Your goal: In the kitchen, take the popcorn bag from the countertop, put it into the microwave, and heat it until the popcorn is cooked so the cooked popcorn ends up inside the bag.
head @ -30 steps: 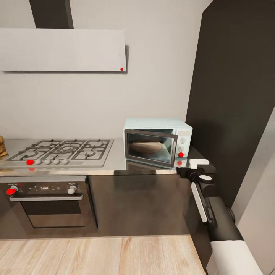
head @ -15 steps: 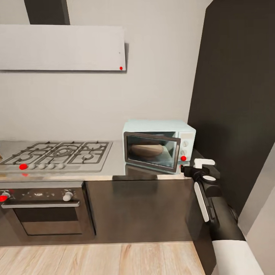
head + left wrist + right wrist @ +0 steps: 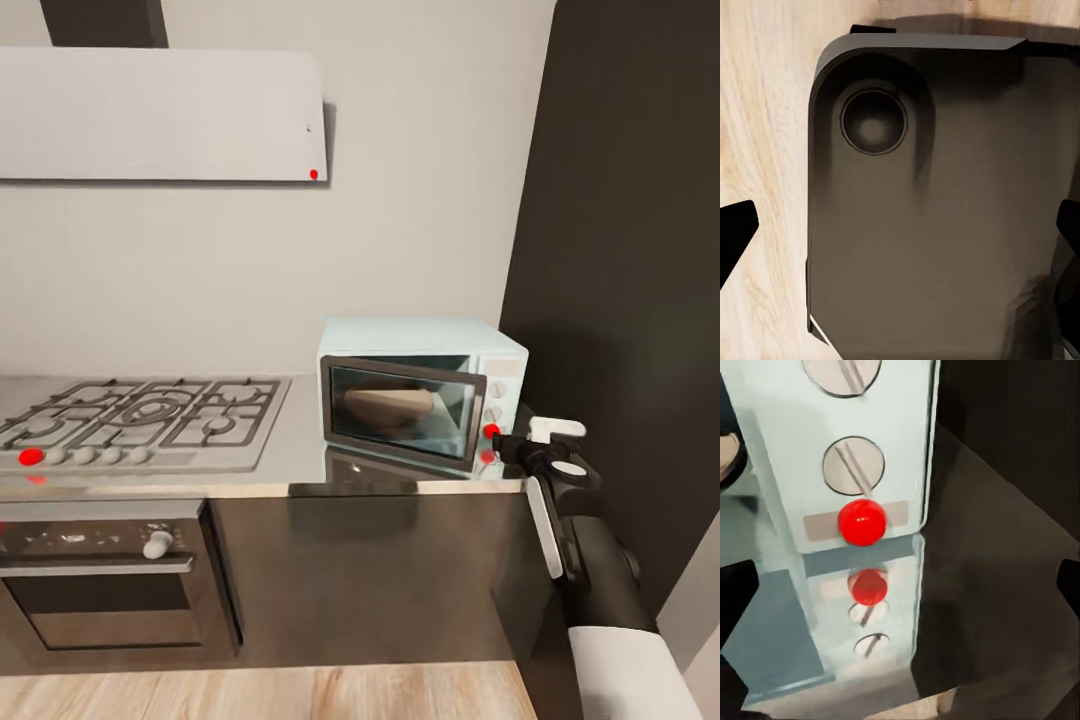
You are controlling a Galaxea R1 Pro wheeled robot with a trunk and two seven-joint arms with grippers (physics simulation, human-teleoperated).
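Facing forward on the countertop (image 3: 300,470), the microwave (image 3: 420,385) sits long axis sideways

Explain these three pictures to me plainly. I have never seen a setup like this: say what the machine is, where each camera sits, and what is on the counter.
This is a simulated two-armed robot on wheels, steered by a person. The wide picture comes from its head camera. It looks at a kitchen: a grey countertop carries a steel gas hob and a pale mint microwave. Behind the microwave's dark glass door sits a tan rounded shape, apparently the popcorn bag. The right gripper, on its black arm, is close to the microwave's knob panel.

The other two pictures come from cameras on the wrists. The right wrist view faces that panel: round knobs and a red button, mirrored in the glossy counter. The left wrist view looks down at wooden floor and a dark part of the robot. Neither gripper holds anything visible.
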